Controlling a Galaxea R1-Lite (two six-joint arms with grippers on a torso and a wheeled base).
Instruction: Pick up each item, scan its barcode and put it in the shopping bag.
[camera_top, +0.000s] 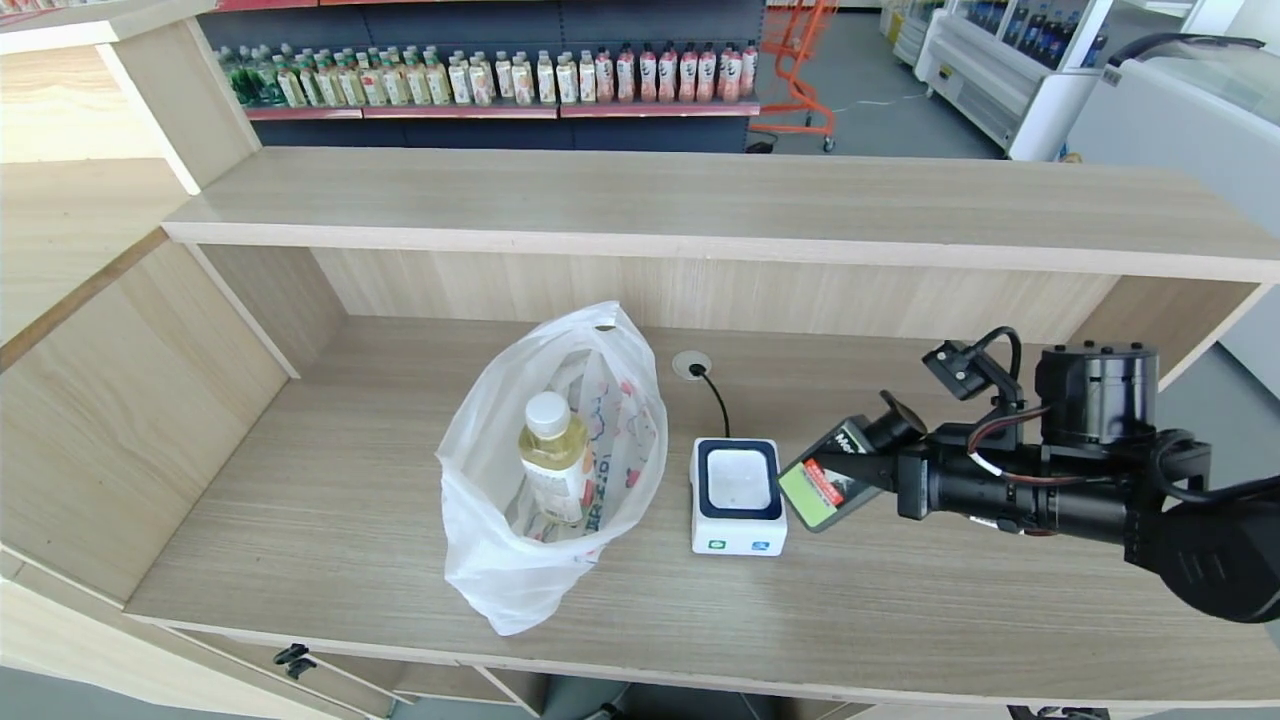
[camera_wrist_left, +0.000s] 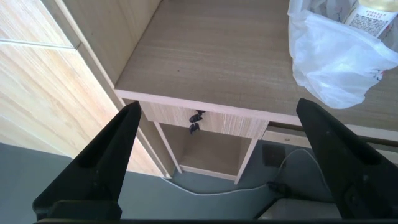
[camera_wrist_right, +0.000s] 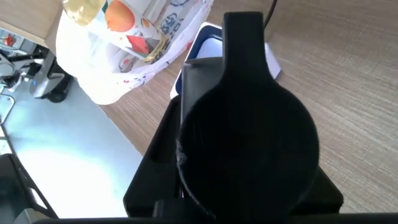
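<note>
Light-wood counter (camera_top: 330, 520) with a raised back ledge (camera_top: 700, 200) and side panels. Grey floor (camera_top: 880, 110) beyond. Behind it are a dark store shelf (camera_top: 480, 112) lined with bottled drinks, an orange rack (camera_top: 800, 60) and white chest freezers (camera_top: 1010, 80) on the right. Light is bright and even. Black drawer handle (camera_wrist_left: 196, 121) under the counter's front edge.

**Three vantage points**

Head view: high, angled down over the pale wood-grain counter (camera_top: 900, 620). Left wrist view: off its front edge, looking down. Right wrist view: close above the top. Shared by all: translucent white plastic shopping bag (camera_top: 490, 570).
</note>
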